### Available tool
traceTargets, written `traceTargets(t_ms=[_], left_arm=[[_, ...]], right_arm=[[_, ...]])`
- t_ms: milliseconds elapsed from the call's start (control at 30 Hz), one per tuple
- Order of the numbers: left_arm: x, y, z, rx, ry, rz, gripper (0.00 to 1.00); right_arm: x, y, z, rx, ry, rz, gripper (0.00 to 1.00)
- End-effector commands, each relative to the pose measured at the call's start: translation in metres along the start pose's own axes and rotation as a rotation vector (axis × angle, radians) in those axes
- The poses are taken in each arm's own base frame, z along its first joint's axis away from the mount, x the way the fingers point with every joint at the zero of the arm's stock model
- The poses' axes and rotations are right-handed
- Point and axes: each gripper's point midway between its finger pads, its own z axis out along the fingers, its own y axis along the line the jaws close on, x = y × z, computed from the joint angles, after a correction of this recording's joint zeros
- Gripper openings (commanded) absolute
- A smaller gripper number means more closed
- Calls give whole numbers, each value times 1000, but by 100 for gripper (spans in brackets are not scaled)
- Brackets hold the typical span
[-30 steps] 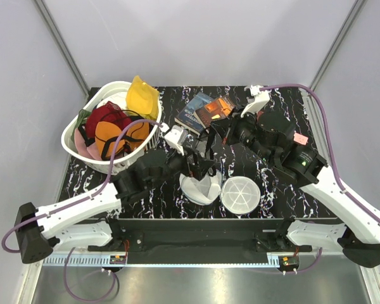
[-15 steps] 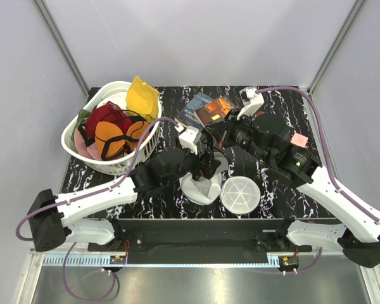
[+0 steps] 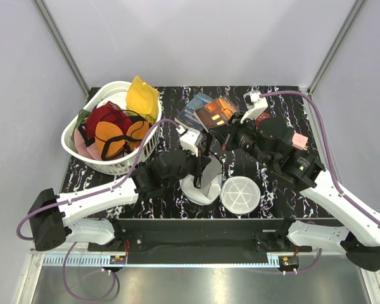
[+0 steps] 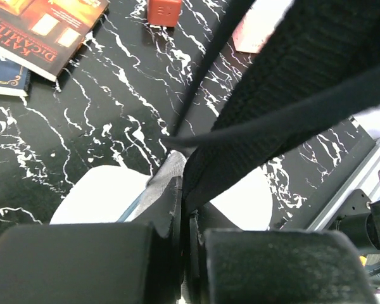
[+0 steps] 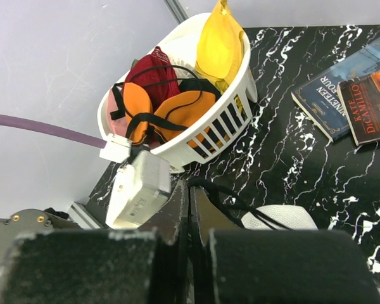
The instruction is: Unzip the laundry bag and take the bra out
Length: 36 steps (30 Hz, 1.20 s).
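The surface (image 3: 171, 98) is carrying everything I am working around. The big white basket (image 5: 225, 120) of other garments is sitting at its far-left corner. Two books (image 3: 206, 111) are lying along the far edge, well apart from my job.

The laundry bag (image 3: 240, 195) is lying at the middle of the near edge. It is already gaping open, with one flat disc end facing up and the other half slumped just beside it. I judge the zip step done and the pulling-out under way.

The bra (image 4: 291, 82) is stretching as a dark band above the open bag, and I am gripping it at both ends, I believe to draw it clear of the mesh.

My left hand (image 4: 185, 212) is pressing its fingers together on the broad black band directly over the bag. The white mesh is showing on both sides below the fingertips, and a grey fold of it is touching the left finger, so I am watching that the bag is not lifting along.

My right hand (image 5: 189, 202) is hovering toward the far side of the bag, fingers pressed together. Thin black straps are running out from between them down toward the white mesh, so it appears to be pinching a strap.
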Motion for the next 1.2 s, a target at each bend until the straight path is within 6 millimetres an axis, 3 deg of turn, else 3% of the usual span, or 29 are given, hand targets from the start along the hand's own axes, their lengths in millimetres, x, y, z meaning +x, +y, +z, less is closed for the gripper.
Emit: traceTargets(t_ms=[0, 67, 200, 333, 367, 467, 633, 733, 800, 1000, 1033, 1167], left_arm=[[-17, 10, -13, -50, -73, 5, 0], [-21, 22, -21, -107, -89, 7, 0], [-34, 42, -37, -182, -118, 8, 0], [-60, 63, -56, -251, -159, -11, 0], [-67, 67, -60, -263, -165, -8, 0], [-95, 90, -74, -328, -204, -12, 0], [-133, 119, -86, -410, -242, -8, 0], [-172, 142, -97, -474, -299, -9, 0], [-190, 167, -103, -545, -323, -8, 0], [-233, 232, -95, -693, -338, -27, 0], [-241, 239, -82, -670, -342, -23, 0], [-258, 286, -66, -697, -356, -21, 0]], right_arm=[[-17, 0, -10, 0, -84, 20, 0], [-19, -5, -18, 16, -108, 27, 0], [-5, -22, -28, 55, -105, 32, 1], [10, -34, -33, 85, -84, 40, 30], [13, -38, -35, 94, -78, 38, 50], [21, -49, -37, 131, -67, 27, 72], [32, -61, -39, 172, -56, 8, 80], [39, -67, -40, 185, -46, -1, 80], [44, -71, -41, 191, -39, -2, 80], [57, -77, -42, 197, -17, 1, 80], [59, -77, -42, 193, -12, 3, 81], [70, -79, -37, 198, 18, 4, 81]])
